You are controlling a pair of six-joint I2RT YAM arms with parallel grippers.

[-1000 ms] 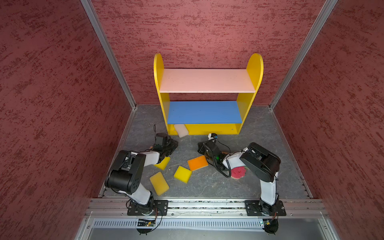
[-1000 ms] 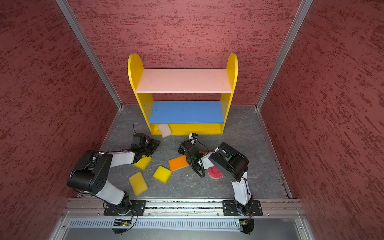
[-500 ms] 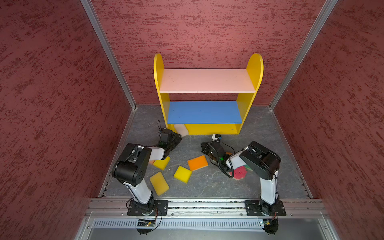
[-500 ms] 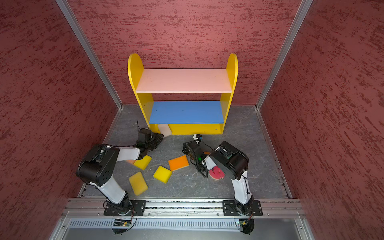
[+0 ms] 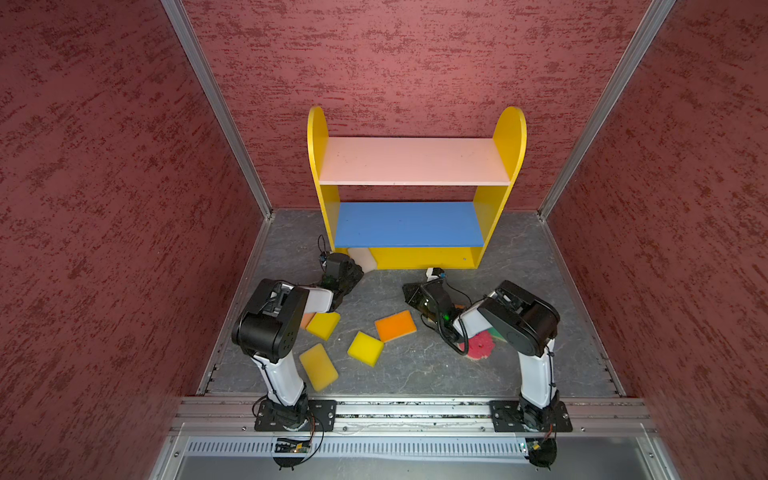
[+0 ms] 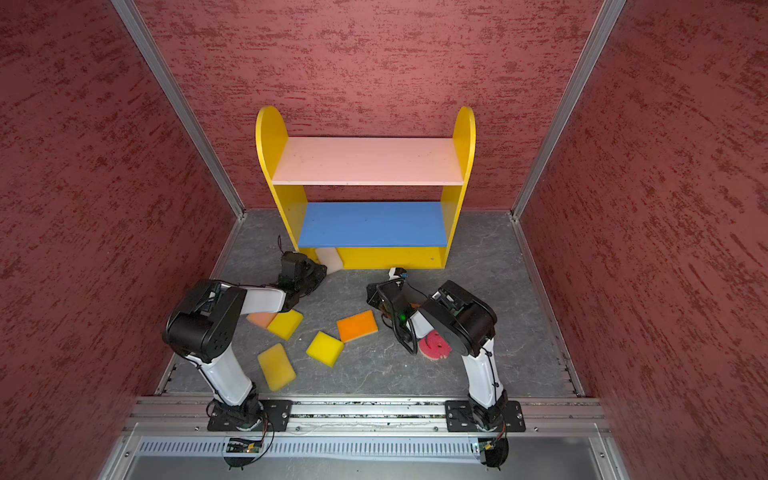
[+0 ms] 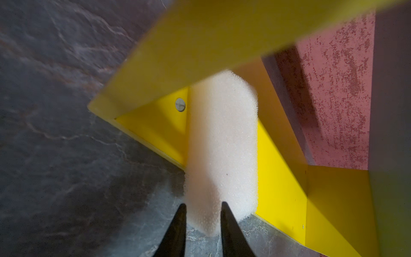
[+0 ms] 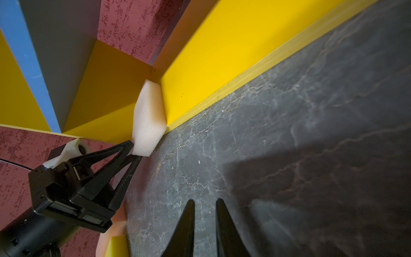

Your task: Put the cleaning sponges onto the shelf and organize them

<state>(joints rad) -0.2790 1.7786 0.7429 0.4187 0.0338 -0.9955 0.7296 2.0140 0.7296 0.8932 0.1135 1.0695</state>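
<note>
Brings the left gripper (image 7: 202,207) farther in than a second ago, up to the near left corner of the shelf (image 5: 415,162). Pinches a near corner of the cream sponge (image 5: 360,257), half-laid on the bottom board (image 5: 424,258). Holds the right gripper (image 8: 204,203) narrowly parted, empty.

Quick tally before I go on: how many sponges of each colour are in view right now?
yellow sponges: 3
orange sponges: 2, one mostly hidden
cream sponge: 1
peach sponge: 1, partly hidden
pink round sponge: 1
green sponge: 1, a sliver
Total: 9
</note>
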